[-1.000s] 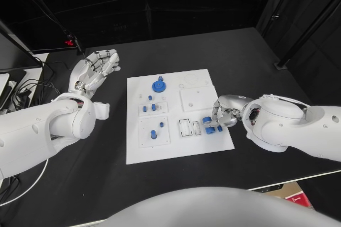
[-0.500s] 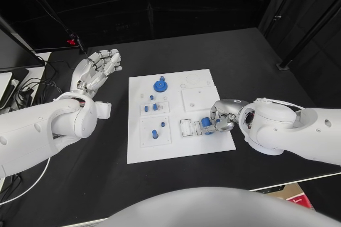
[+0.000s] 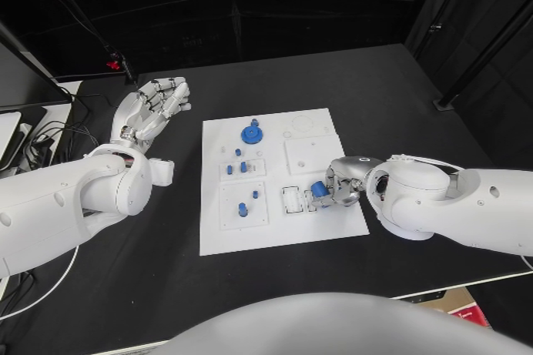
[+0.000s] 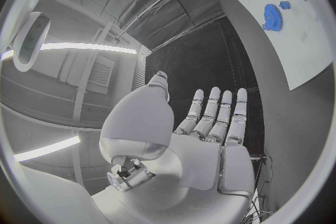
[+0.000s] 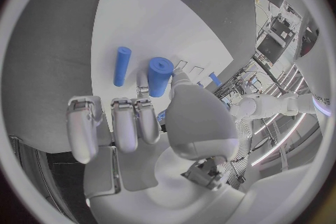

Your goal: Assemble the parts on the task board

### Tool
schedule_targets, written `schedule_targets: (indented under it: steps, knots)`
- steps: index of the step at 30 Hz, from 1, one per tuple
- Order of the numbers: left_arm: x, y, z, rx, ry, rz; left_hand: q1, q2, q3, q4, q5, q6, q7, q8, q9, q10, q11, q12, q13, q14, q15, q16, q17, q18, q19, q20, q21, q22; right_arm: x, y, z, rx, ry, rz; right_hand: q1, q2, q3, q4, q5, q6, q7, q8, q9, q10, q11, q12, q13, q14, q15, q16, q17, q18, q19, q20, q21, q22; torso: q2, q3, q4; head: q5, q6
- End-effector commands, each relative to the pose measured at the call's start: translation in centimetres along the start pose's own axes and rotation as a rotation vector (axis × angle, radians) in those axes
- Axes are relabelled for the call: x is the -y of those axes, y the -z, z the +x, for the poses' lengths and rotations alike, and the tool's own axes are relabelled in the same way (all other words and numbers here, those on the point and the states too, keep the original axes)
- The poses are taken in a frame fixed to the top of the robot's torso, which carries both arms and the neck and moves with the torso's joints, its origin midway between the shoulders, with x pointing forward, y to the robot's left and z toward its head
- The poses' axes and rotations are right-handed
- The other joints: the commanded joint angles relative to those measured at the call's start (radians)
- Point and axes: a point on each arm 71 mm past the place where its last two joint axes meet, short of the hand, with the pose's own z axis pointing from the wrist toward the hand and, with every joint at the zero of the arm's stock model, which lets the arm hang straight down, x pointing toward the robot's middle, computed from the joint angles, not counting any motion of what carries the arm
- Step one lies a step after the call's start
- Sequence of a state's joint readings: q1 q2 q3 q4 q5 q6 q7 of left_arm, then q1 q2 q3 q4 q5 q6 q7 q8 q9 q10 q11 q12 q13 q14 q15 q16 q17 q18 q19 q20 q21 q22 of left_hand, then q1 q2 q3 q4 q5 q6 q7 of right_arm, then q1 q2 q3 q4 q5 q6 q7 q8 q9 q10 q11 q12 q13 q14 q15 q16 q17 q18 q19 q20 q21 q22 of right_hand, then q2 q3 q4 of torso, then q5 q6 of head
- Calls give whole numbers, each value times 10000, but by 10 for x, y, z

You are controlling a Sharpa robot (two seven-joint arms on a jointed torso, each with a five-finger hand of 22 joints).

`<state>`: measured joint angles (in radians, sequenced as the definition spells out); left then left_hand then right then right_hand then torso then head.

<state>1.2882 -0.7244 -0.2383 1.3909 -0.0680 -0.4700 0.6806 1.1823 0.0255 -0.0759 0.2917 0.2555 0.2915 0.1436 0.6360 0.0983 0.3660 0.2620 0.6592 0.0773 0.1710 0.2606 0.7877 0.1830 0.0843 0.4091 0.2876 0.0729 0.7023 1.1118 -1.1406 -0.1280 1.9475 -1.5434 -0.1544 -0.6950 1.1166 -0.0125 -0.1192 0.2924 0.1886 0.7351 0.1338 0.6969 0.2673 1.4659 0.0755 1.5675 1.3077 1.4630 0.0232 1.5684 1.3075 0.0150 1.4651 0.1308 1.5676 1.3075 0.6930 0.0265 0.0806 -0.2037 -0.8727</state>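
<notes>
At the near right edge of the flat white task board, my right robot hand pinches a short blue cylinder part. Far left of that board, my left robot hand hovers over the black table, fingers spread, holding nothing.

The task board lies in the middle of the table, with the left hand off its far left corner over bare table, well apart from the parts, and the right hand over the board's near right part. Under that hand a thick cylinder stands between thumb and fingers, with a thinner peg standing just beside it on the board. At the board's far end sits a gear, and nearer, on the left half, two square plates lie one behind the other with small parts on them.
</notes>
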Motion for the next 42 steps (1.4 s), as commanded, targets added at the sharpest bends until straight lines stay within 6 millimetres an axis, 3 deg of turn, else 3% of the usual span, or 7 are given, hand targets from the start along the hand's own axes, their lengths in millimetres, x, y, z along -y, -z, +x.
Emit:
schedule_targets:
  steps: [1, 6, 18, 22, 25, 34, 42]
  knots:
    - [7, 0, 1, -72, 93, 871, 12, 122, -47, -2, 43, -75, 1530, 52, -9, -74, -7, 58, -8, -56, 13, 45, -8, 18, 40, 30, 50, -9, 6, -2, 7, -211, 158, 634, 5, 91, 62, -14, 1, -91, 21, -86, -143, 1049, -48, 33, 2631, 1078, -72, 24, 2633, -150, 1057, -44, 32, 2633, 3, 14, 6, -1, 1]
    - [7, 0, 0, -54, 80, 857, 12, 122, -47, -2, 43, -75, 1530, 52, -9, -74, -7, 58, -8, -56, 13, 45, -8, 18, 40, 30, 50, -9, 5, -2, 8, -187, 99, 572, -55, 166, 19, 0, 38, -161, 32, -139, -164, 1049, -40, 33, 2631, 1078, -72, 24, 2633, -150, 1057, -47, 32, 2633, 3, -3, -25, 3, 1]
    - [6, 0, 0, -62, 89, 835, 12, 122, -47, -2, 43, -75, 1530, 52, -9, -74, -7, 58, -8, -56, 13, 45, -8, 18, 40, 30, 50, -9, 3, -4, 9, -242, -108, 484, -8, 340, -102, -21, 334, -460, 83, -428, -336, 1049, 3, 33, 2631, 1078, -45, 24, 2633, -150, 1057, -29, 32, 2633, 1, 7, -3, -46, 1]
    - [6, 0, 0, -56, 84, 822, 12, 122, -47, -2, 43, -75, 1530, 52, -9, -74, -7, 58, -8, -56, 13, 45, -8, 18, 40, 30, 50, -9, 3, -4, 10, -325, -243, 449, 901, 725, 172, -210, 720, -641, 90, -829, -593, 1049, 22, 33, 2631, 1078, -19, 24, 2633, -150, 1057, -2, 32, 2633, 2, 5, 4, -47, 1]
    - [6, 0, 0, -57, 85, 812, 12, 122, -47, -2, 44, -75, 1530, 53, -9, -74, -7, 58, -8, -56, 13, 45, -8, 18, 40, 30, 50, -9, 3, -4, 10, -394, -550, 402, 1705, 999, 513, -348, 700, -535, 102, -1320, -895, 1049, 26, 33, 2631, 1078, -30, 24, 2633, -150, 1057, 0, 32, 2633, 5, 1, -7, -34, 1]
    - [6, 0, -1, -45, 69, 792, 21, 135, -59, 0, 49, -83, 1531, 63, -17, -83, -7, 70, -16, -61, 14, 59, -26, 16, 35, 30, 49, -14, 5, -2, 12, -589, -2540, 306, 2730, 1010, 1264, -591, 437, 508, 206, -2498, -1518, 1049, 105, 33, 2631, 1078, 47, 24, 2633, -150, 1057, 42, 32, 2633, -1, 2, -14, -33, 1]
    - [4, -1, 0, -47, 64, 724, 25, 141, -64, 0, 51, -86, 1531, 67, -20, -86, -7, 76, -19, -63, 14, 66, -33, 15, 35, 30, 49, -13, 8, 2, 9, -263, -3932, 254, 2908, 923, 1723, -641, 613, 1217, 256, -3119, -1764, 1049, 159, 33, 2631, 1078, 102, 24, 2633, -150, 1057, 108, 32, 2633, -1, 7, -13, 9, 1]
